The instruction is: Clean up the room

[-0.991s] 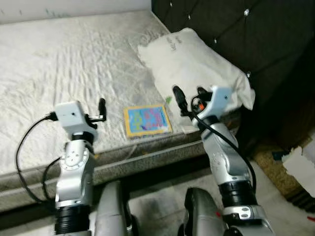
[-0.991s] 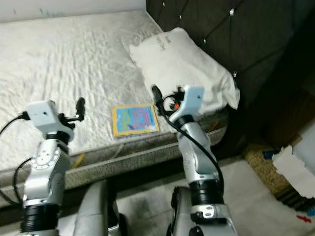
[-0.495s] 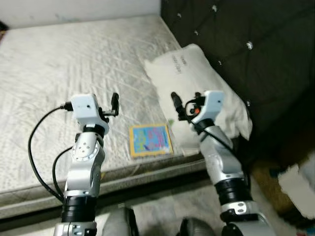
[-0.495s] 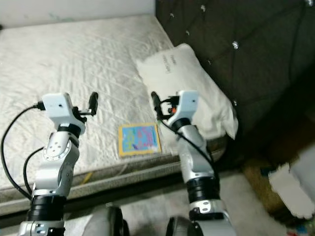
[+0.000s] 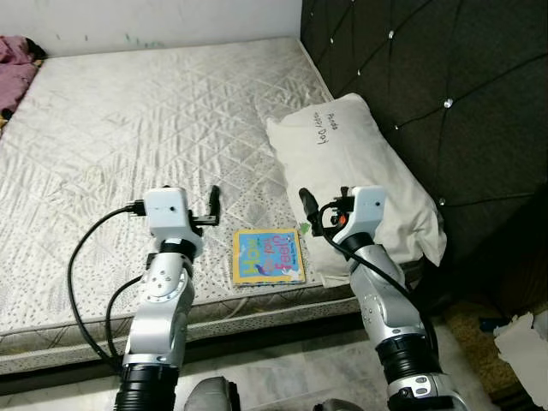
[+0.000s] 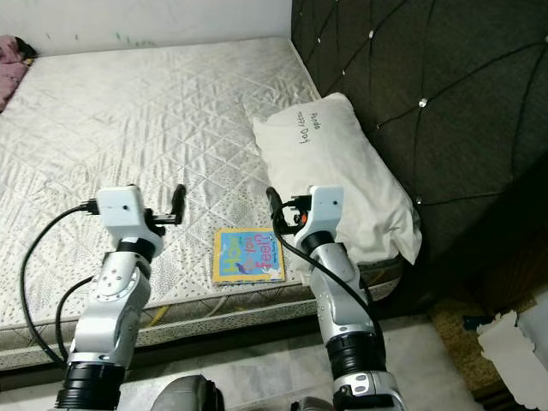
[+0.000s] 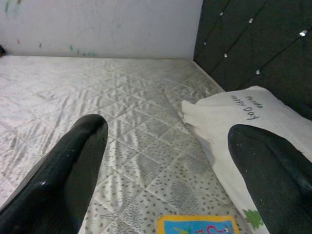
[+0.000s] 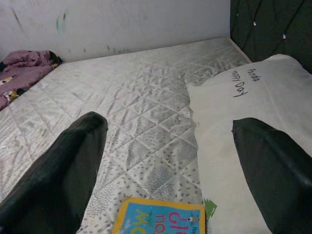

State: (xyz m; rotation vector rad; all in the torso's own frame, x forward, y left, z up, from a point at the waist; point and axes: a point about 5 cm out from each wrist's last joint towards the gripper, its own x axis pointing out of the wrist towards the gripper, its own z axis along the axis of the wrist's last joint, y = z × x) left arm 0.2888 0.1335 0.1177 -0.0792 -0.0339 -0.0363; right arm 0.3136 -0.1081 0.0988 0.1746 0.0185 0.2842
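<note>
both hands hovering over bed edge

book (image 5: pixel 269 256) lying flat at lower center, on the mattress (image 5: pixel 128 128) edge, touching the pillow (image 5: pixel 360 171). left hand (image 5: pixel 213 205) and right hand (image 5: pixel 310 208) flanking it, both spread wide, holding nothing.

Head views sharp, evenly lit, soft indoor light from above; no hard glare. Mattress (image 5: pixel 128 111) bright, quilting crisp. Headboard (image 5: pixel 445 77) dark, studs catch small glints. Floor below bed edge dim, shadowed. My wrist views: near fingers (image 7: pixel 63 180) blurred, out of focus, dark; mattress sheen pale toward wall (image 8: pixel 122 24). Pillow (image 8: pixel 243 102) slightly washed out.
</note>
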